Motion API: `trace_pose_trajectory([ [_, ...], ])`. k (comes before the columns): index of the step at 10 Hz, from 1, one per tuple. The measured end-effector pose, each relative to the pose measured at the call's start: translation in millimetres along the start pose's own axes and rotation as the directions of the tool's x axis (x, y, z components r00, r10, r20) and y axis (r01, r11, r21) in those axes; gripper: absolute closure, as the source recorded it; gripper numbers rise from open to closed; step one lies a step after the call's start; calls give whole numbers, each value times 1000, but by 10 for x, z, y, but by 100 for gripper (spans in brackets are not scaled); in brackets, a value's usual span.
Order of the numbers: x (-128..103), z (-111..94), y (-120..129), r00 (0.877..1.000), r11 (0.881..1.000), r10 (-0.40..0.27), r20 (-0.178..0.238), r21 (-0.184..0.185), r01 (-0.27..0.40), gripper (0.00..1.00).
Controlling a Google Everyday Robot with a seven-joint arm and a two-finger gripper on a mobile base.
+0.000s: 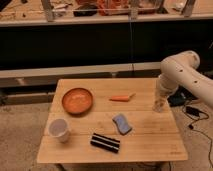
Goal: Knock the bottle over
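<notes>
The bottle (159,106) is a small, slim, pale shape standing near the right edge of the wooden table (145,137). My white arm comes in from the right and bends down over it. The gripper (161,96) is right above the bottle, at or against its top. I cannot tell where the gripper ends and the bottle begins. The bottle looks upright.
On the table are an orange bowl (77,100) at the back left, a white cup (60,130) at the front left, a carrot (121,98), a blue sponge (121,123) and a dark striped packet (105,143). A cable (196,112) lies on the floor to the right.
</notes>
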Motion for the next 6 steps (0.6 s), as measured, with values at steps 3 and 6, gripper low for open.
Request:
trace_pose_trajectory([
  [3,-102,10,-136,1000,1000,-6,14,9,6,98],
  [6,53,23,-254,1000,1000,12,6,12,-12,98],
])
